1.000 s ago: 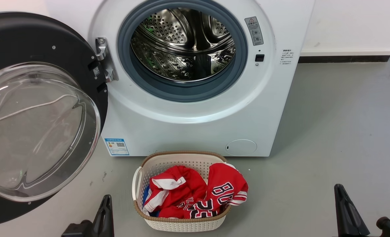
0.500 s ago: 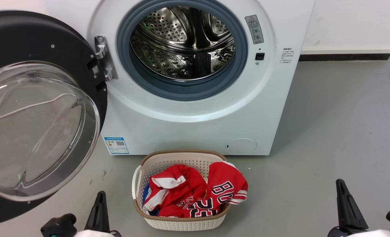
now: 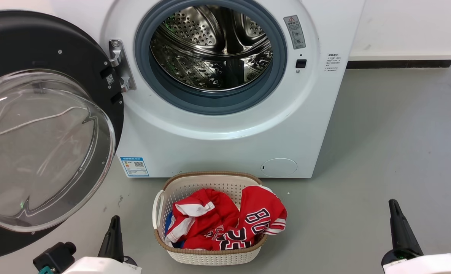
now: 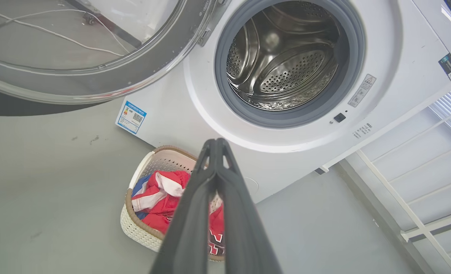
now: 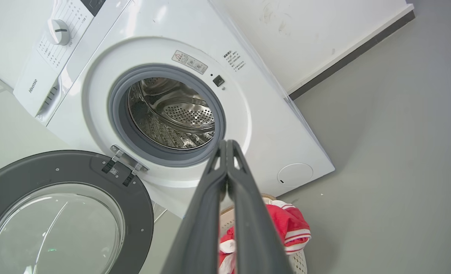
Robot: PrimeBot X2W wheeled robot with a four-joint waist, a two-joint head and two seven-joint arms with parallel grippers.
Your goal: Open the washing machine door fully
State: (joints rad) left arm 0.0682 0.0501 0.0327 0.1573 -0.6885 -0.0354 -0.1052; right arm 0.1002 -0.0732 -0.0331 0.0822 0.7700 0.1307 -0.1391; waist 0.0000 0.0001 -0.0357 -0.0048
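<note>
Grey floor (image 3: 381, 152) is spreading beneath as the left gripper (image 4: 217, 141) and right gripper (image 5: 226, 142) are hanging pinched closed and empty, the washing machine door (image 3: 46, 144) is gaping ahead-left of the left one, seemingly at its stop, so a careless lift is risking knocking it back.

Head view, clock directions taken from its centre. At 9 o'clock the washing machine door (image 3: 46, 133) stands swung wide, and its glass bowl bulges toward you and closes off that side. The hinge (image 3: 121, 66) juts out at 10 o'clock. At 12 o'clock the drum (image 3: 210, 45) is open to you through the grey rubber ring (image 3: 210, 104). At 6 o'clock the basket (image 3: 210, 176), heaped with red clothes (image 3: 225, 224), stands just before the machine's front. From 2 to 4 o'clock you have open floor (image 3: 393, 144), bounded by the wall (image 3: 404, 26) at 2 o'clock.
</note>
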